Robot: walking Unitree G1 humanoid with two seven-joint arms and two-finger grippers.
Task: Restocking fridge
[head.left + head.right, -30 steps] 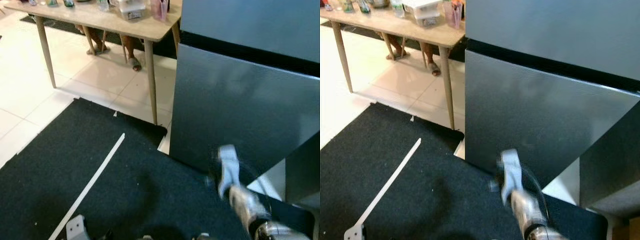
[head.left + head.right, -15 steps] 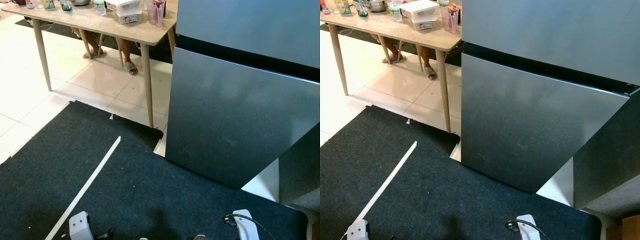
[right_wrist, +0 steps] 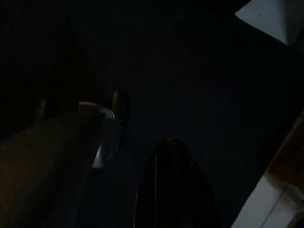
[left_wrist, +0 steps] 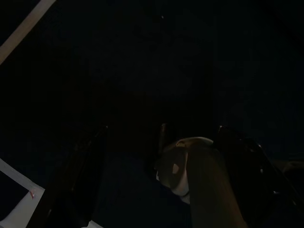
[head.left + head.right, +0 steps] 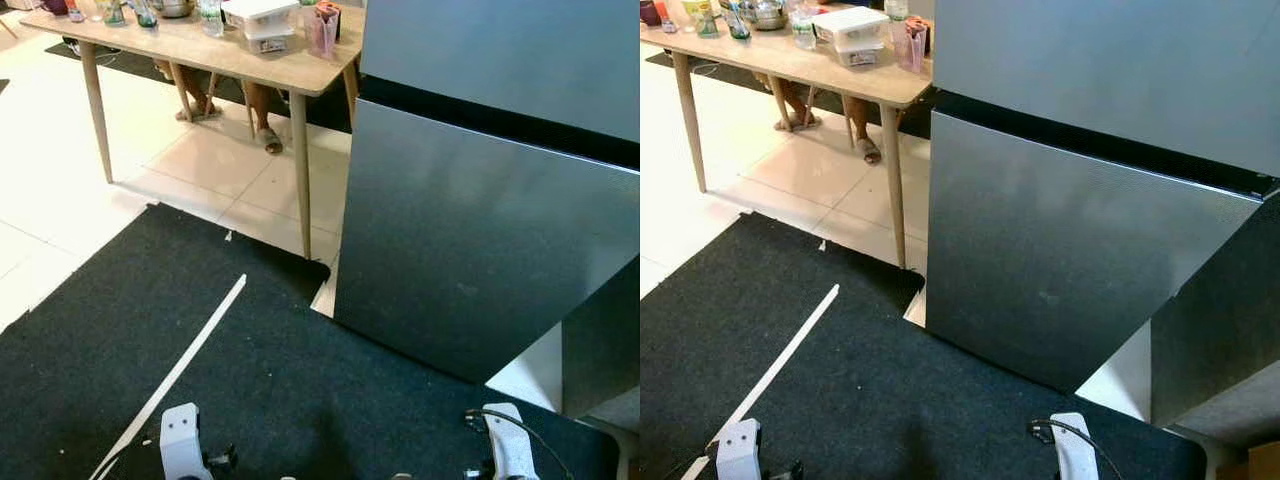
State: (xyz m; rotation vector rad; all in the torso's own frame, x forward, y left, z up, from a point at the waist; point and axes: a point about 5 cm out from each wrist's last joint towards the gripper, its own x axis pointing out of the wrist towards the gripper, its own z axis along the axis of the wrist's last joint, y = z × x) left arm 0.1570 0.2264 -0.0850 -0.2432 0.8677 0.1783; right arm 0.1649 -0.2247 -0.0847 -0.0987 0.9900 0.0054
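I see the tall grey steel fridge (image 5: pixel 480 230), doors shut, ahead on my right beside the pale wooden table (image 5: pixel 190 45), my right arm dropped from 1 s ago, both grippers' fingers I cannot tell

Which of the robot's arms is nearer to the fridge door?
Right. The right arm hangs low just in front of the fridge door; the left arm hangs farther away, beside the white stripe.
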